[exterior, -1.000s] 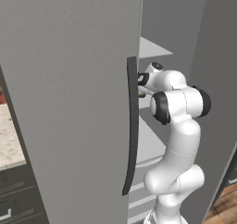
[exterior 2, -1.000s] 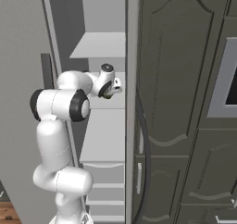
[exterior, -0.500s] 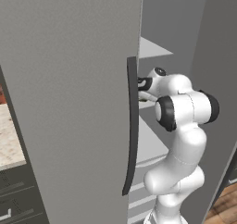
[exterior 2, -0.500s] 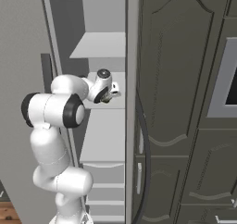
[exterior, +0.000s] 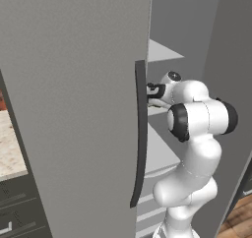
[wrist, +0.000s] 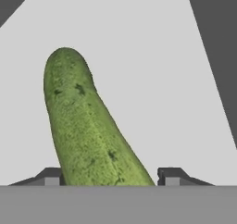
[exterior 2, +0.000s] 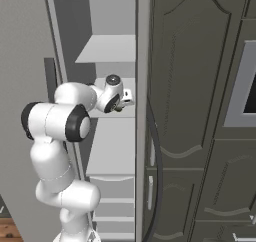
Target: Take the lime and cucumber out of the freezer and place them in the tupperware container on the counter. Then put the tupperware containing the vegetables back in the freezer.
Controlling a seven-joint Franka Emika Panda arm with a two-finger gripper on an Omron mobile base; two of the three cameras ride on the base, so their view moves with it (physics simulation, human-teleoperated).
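Where the hand camera looks along the gripper (wrist: 109,177), the cucumber (wrist: 85,126) lies lengthwise between the two fingertips (wrist: 170,176), which stand apart on either side of its near end, gripping it between them. It is held above a pale inner shelf (wrist: 152,79) of the freezer (exterior: 74,109); bare shelf surrounds its far tip. Door handle (exterior: 140,133) stands just left of the wrist
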